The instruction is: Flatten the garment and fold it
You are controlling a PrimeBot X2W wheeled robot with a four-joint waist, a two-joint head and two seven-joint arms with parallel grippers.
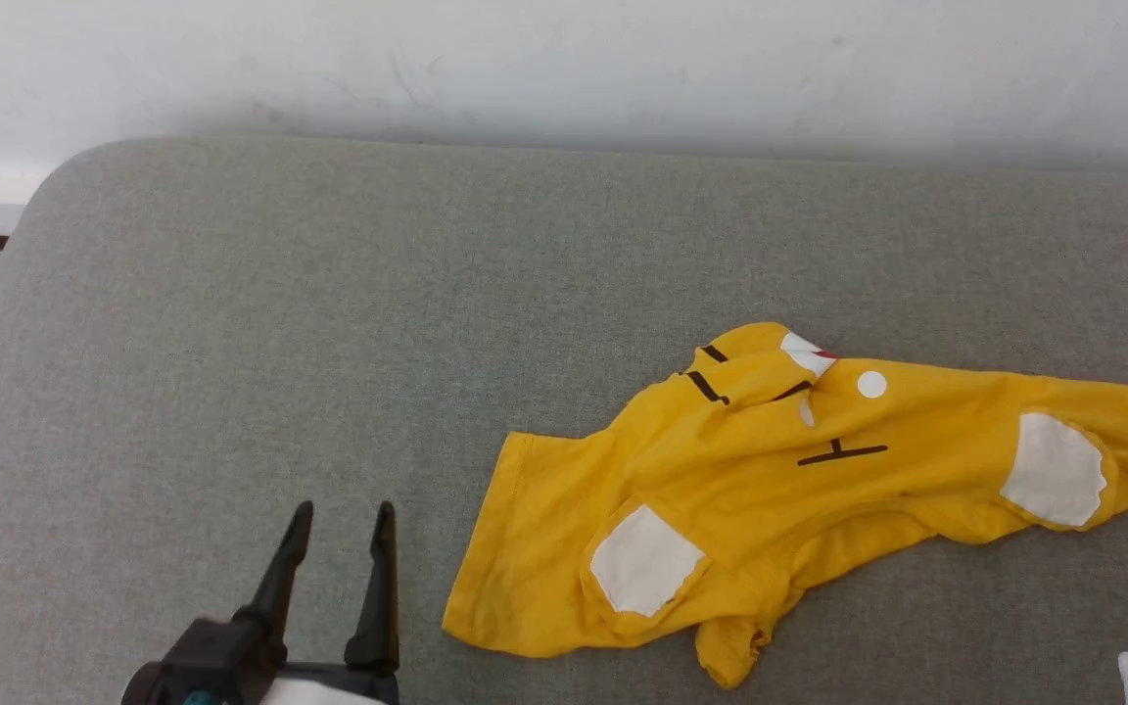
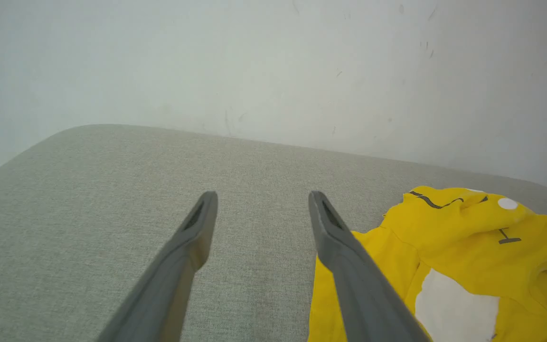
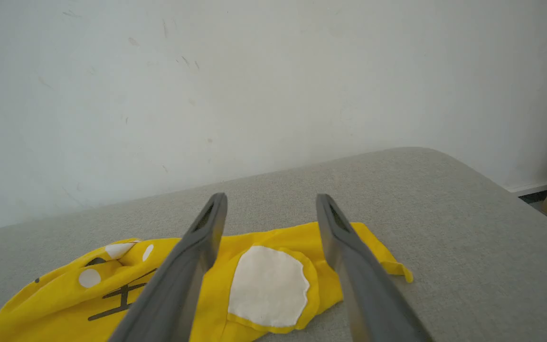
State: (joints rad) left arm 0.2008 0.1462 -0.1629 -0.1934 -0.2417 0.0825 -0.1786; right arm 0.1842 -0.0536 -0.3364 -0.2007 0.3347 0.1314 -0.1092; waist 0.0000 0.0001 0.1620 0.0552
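On your left, the left end effector is held level well above the bare grey bench, just beside the left edge of the yellow T-shirt. Its two dark fingers are standing wide apart and holding nothing. I think it is sitting there so it can pinch that edge.

In the middle and to the right, the T-shirt is lying on the bench all crumpled, bunching up near the black lines. One white patch is showing low on its left and a round white patch on its right. It is not lying flat yet.

On your right, the right end effector is pointing over the shirt's right end, with its fingers wide apart and gripping nothing. I cannot tell if it is touching the cloth. With one at each end, you are likely getting ready to pull the shirt flat.
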